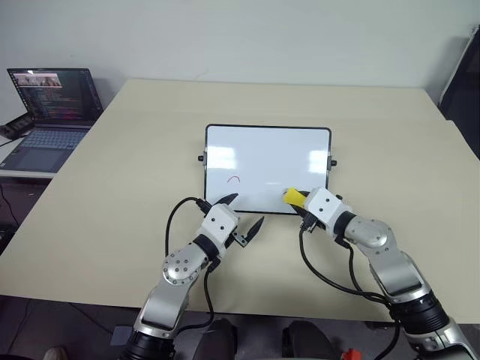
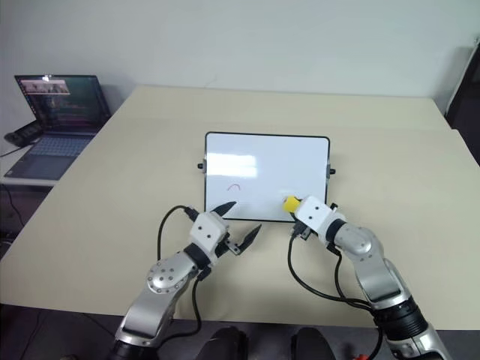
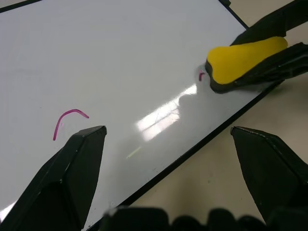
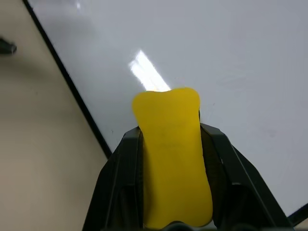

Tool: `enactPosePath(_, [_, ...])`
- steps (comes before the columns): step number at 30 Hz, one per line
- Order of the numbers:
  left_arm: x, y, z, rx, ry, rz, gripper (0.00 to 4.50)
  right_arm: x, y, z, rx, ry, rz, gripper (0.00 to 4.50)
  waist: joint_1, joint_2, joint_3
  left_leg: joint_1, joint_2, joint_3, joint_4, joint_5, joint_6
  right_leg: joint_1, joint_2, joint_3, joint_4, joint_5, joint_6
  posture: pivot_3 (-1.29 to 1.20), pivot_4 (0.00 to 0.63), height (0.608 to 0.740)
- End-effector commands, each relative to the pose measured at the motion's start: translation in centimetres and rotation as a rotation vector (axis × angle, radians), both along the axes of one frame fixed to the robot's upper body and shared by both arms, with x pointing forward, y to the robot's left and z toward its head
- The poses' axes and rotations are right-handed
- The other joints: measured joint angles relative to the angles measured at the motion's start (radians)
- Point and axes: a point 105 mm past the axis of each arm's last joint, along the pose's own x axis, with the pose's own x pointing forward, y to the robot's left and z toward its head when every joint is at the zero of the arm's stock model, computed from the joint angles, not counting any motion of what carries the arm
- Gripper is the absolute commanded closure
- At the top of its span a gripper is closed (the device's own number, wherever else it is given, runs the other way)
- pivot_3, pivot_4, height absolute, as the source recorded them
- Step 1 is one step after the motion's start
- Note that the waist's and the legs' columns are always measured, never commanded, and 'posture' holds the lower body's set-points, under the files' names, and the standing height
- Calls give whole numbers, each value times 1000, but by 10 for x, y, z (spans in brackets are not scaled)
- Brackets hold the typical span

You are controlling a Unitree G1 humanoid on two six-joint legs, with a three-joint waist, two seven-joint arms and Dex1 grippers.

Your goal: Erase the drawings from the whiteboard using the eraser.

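The whiteboard (image 1: 268, 154) stands propped up on the table with its black frame all around. A curved reddish-purple drawing (image 1: 235, 178) sits at its near left part, plain in the left wrist view (image 3: 70, 120). A tiny second mark (image 3: 201, 75) shows right beside the yellow eraser (image 1: 293, 196). My right gripper (image 1: 300, 202) is shut on the eraser (image 4: 173, 163), which rests with its dark underside against the board near the near right corner. My left gripper (image 1: 244, 210) stands open just over the board's near edge, with nothing between its fingers.
An open laptop (image 1: 52, 112) stands on a side desk at the far left. The beige table (image 1: 112, 195) stretches wide around the board. A dark object (image 1: 466, 67) leans at the far right edge.
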Motion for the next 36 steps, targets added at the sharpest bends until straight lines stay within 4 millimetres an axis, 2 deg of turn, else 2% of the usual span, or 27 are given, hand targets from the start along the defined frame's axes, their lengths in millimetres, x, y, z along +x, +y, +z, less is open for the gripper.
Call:
enactPosePath(1, [-1,-5,9,-18,-37,-24,0,5,8,20,29,-77,11,3225,-3,0,0,0,0,0,0,0,0,0,0,0,-1,0,0,0,150,740])
enactPosePath(7, [-1,-3,8,-14,-37,-19,0,12,13,9,-29,-46,0,3225,-2,0,0,0,0,1,-5,1,-2,-1,0,0,-6,0,0,0,150,740])
enactPosePath(12, [-3,-2,7,-15,-37,-12,0,11,-6,-19,-163,46,-47,3225,-2,0,0,2,0,3,-9,1,-2,0,0,0,-6,0,0,0,150,740])
enactPosePath(20, [-7,-4,6,-20,-33,-15,0,1,-31,-35,-174,154,-131,3225,3,-1,-1,4,0,1,-9,1,-1,3,0,0,-6,0,0,0,150,740])
enactPosePath(31, [-6,-5,6,-21,-33,-27,0,0,-46,-35,-175,169,-179,3225,5,-2,-2,6,0,1,-9,1,-1,4,0,0,-5,1,-1,0,150,740])
enactPosePath(36, [-6,-7,7,-22,-34,-34,0,-6,-54,-34,-175,175,-194,3225,14,-2,-2,6,0,1,-8,1,-1,4,-1,0,-5,1,-1,0,150,740])
